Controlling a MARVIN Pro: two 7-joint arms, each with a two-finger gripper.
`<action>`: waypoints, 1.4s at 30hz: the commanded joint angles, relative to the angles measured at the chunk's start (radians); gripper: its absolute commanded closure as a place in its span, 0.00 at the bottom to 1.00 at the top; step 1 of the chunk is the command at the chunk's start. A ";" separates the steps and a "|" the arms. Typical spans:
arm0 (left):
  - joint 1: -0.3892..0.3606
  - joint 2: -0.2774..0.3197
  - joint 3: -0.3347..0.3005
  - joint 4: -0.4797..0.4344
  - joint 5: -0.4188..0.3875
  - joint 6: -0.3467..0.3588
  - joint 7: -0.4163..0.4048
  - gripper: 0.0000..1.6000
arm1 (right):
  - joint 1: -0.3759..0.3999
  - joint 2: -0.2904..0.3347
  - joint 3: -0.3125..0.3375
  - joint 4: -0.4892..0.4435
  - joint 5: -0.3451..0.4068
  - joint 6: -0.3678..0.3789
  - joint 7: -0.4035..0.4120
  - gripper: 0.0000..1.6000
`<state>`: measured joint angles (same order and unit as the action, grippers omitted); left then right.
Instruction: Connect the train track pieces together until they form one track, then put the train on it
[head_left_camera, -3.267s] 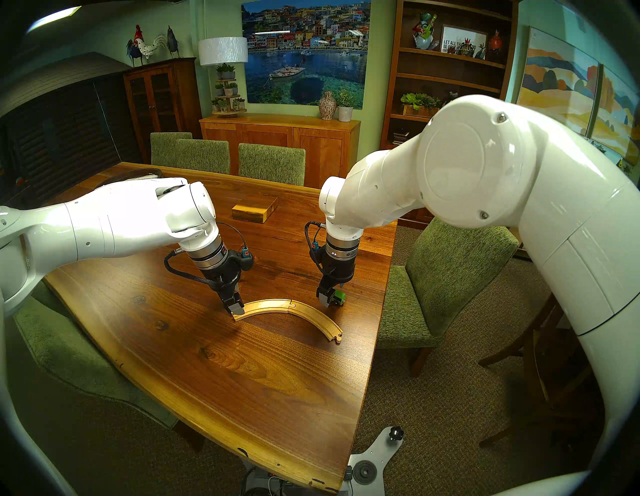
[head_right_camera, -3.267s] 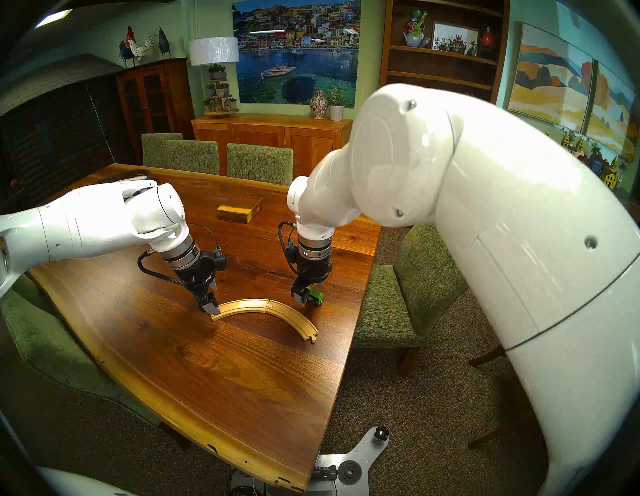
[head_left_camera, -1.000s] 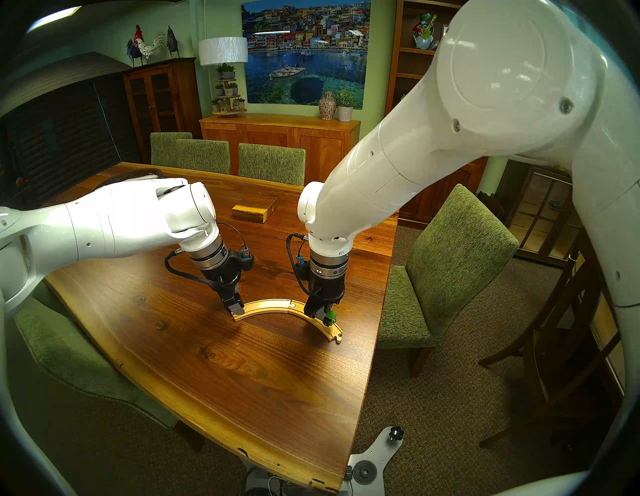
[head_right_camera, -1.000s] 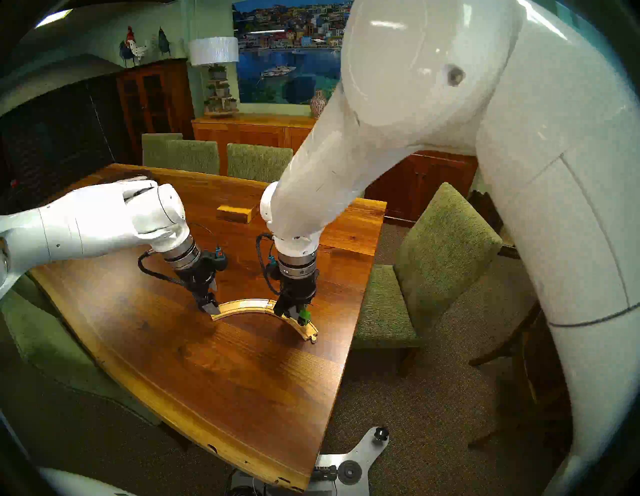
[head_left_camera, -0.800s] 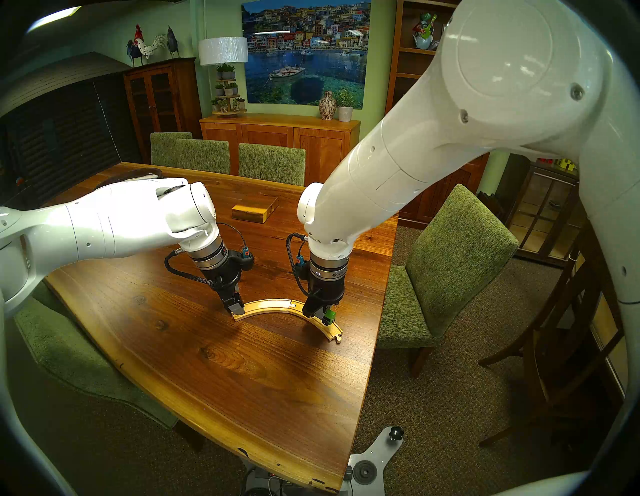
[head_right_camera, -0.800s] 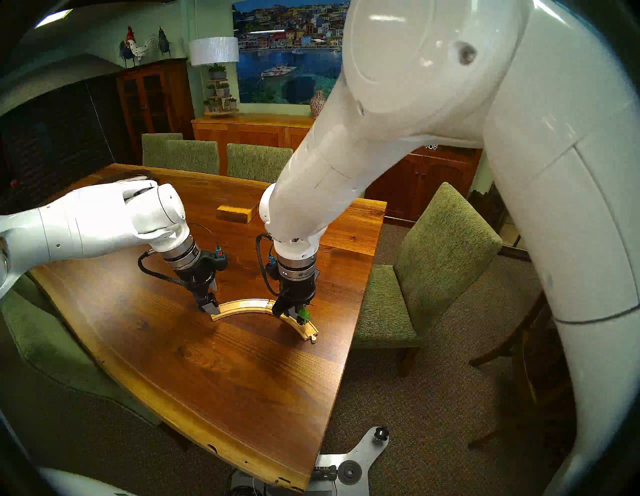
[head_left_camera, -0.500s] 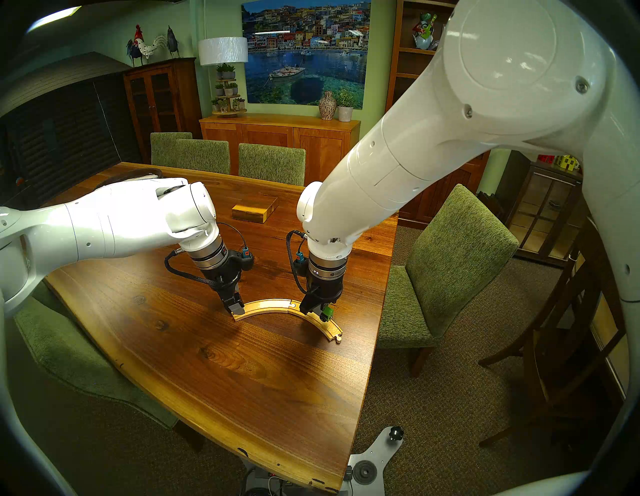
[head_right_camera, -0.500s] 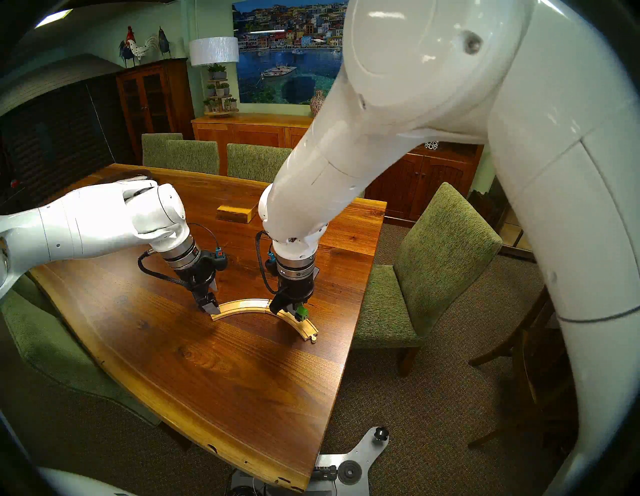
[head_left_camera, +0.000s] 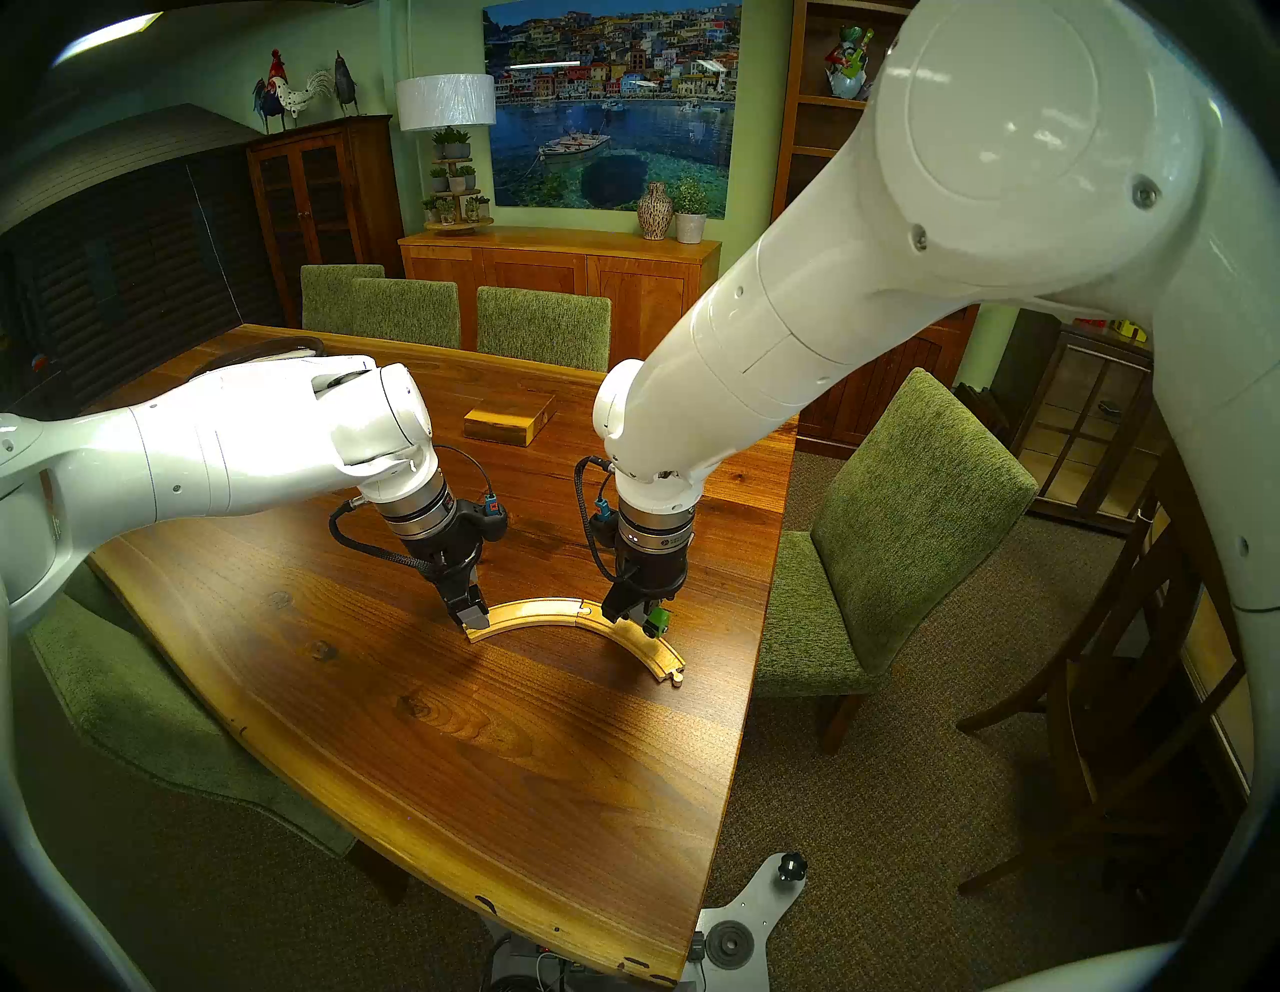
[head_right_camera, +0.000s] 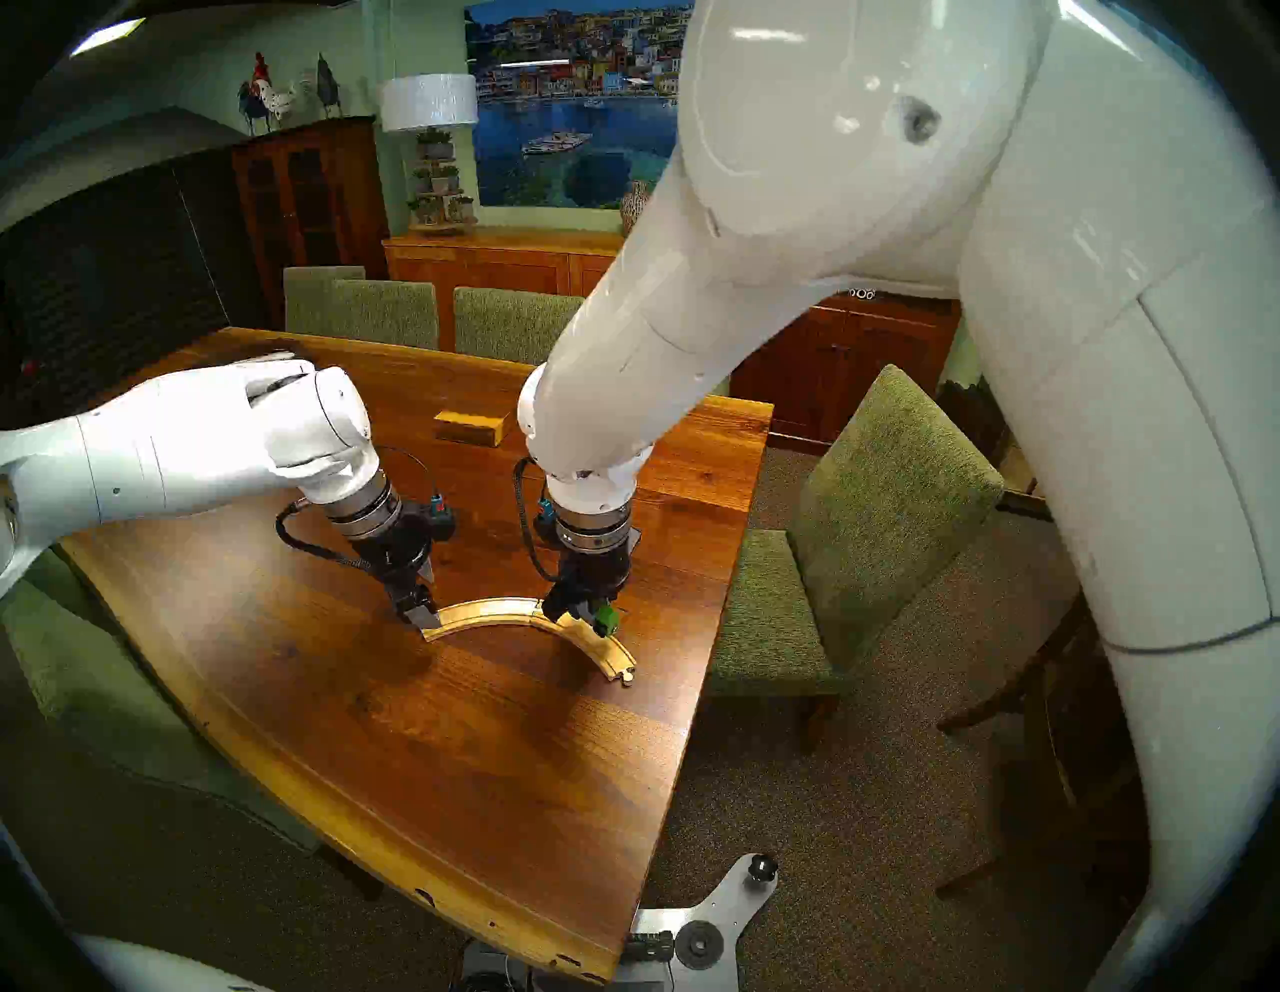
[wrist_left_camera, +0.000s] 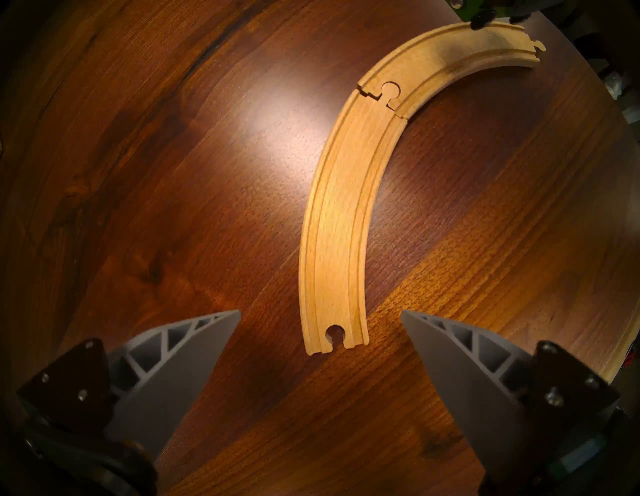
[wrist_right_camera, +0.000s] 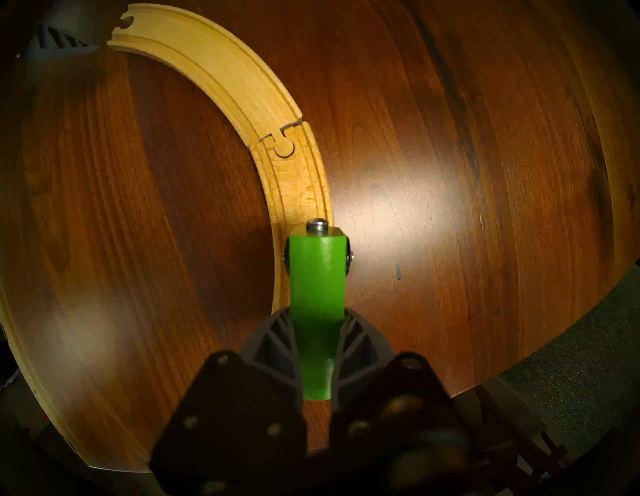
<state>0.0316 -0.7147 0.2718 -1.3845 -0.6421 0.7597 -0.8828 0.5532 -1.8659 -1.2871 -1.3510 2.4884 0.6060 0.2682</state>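
The two train track pieces lie joined as one pale wooden track (head_left_camera: 554, 613) (head_right_camera: 499, 609) (wrist_left_camera: 339, 221) (wrist_right_camera: 242, 83), peg seated in socket at the joint (wrist_left_camera: 390, 90) (wrist_right_camera: 284, 149). My right gripper (head_left_camera: 641, 616) (wrist_right_camera: 317, 322) is shut on the green train (head_left_camera: 658, 618) (head_right_camera: 607, 618) (wrist_right_camera: 317, 277), holding it over the right piece, aligned along it. Whether its wheels sit in the grooves I cannot tell. My left gripper (head_left_camera: 473, 613) (wrist_left_camera: 322, 313) stands open, its fingers either side of the track's socket end, not touching it.
A rectangular wooden box (head_left_camera: 509, 419) lies farther back on the table (head_left_camera: 485, 762). The table's right edge runs close to the track's peg end (head_left_camera: 675, 677). Green chairs (head_left_camera: 900, 519) stand around the table.
My right gripper has closed on the train and carried it from beside the track to over the right piece. The left arm and the track have not moved.
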 joint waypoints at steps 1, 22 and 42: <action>-0.035 0.000 -0.025 0.002 -0.002 0.002 0.000 0.00 | -0.006 -0.001 -0.002 0.045 -0.027 0.008 0.028 1.00; -0.035 0.000 -0.026 0.002 -0.002 0.002 0.000 0.00 | -0.073 -0.008 -0.033 0.121 -0.051 0.022 0.073 1.00; -0.034 0.000 -0.027 0.002 -0.001 0.002 0.000 0.00 | -0.086 -0.020 -0.038 0.147 -0.045 0.047 0.097 1.00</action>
<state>0.0325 -0.7147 0.2699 -1.3845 -0.6413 0.7608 -0.8829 0.4437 -1.8790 -1.3333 -1.2238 2.4335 0.6415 0.3703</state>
